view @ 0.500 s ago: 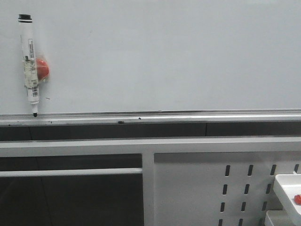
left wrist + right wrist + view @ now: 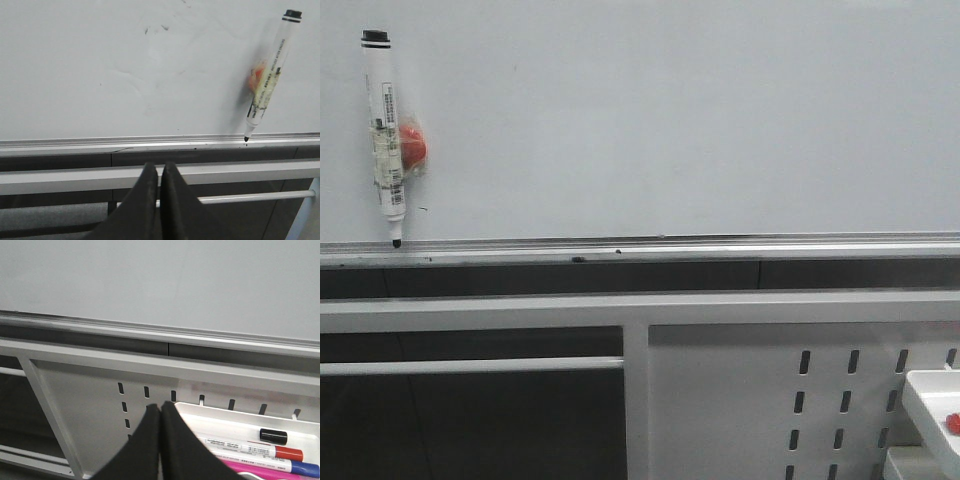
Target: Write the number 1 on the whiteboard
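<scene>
The whiteboard (image 2: 670, 120) fills the upper front view, with a silver rail (image 2: 720, 245) along its lower edge. No long black stroke of a number 1 shows on it. A white black-capped marker (image 2: 386, 140) hangs on the board at the far left beside a red magnet (image 2: 413, 145), its tip down at the rail. Neither gripper shows in the front view. My left gripper (image 2: 161, 167) is shut and empty below the rail, and the marker (image 2: 267, 82) stands apart from it. My right gripper (image 2: 160, 407) is shut and empty, low before the whiteboard (image 2: 160, 280).
A white perforated metal panel (image 2: 740, 400) stands under the board. A white tray (image 2: 235, 422) hangs on it next to my right gripper and holds several markers (image 2: 250, 449); its corner shows in the front view (image 2: 930, 400). Faint smudges (image 2: 155, 30) mark the board.
</scene>
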